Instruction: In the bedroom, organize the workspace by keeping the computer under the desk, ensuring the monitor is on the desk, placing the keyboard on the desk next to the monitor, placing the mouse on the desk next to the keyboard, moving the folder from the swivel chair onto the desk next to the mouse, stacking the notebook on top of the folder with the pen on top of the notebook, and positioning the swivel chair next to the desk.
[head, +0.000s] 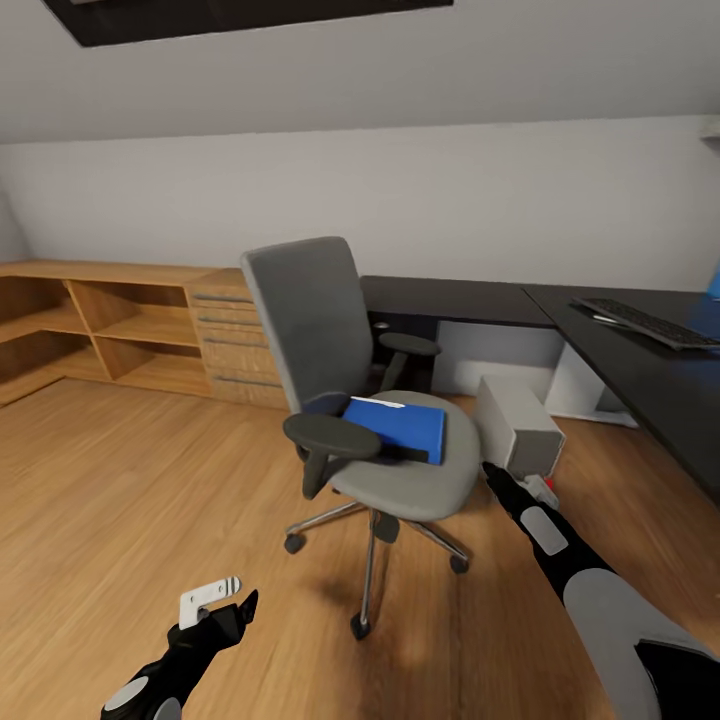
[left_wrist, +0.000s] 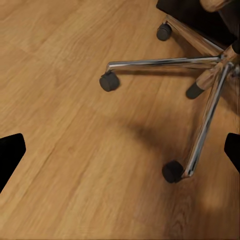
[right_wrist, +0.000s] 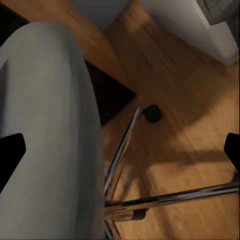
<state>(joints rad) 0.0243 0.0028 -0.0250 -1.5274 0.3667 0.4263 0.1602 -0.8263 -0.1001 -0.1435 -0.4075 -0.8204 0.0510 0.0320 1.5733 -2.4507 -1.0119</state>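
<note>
No readable text, labels or numbers anywhere.

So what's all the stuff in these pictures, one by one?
chair: one, grey with black arms and silver base, mid-floor
folder: one, blue, on the chair seat
notebook: one, dark, under the folder's front edge
desk: one, black top, right, along the wall
keyboard: one, black, on the desk
computer: one, light grey, on the floor by the desk
shelves: one unit, light wood, left wall
left gripper: open, low over the floor
right gripper: open, beside the seat
</note>
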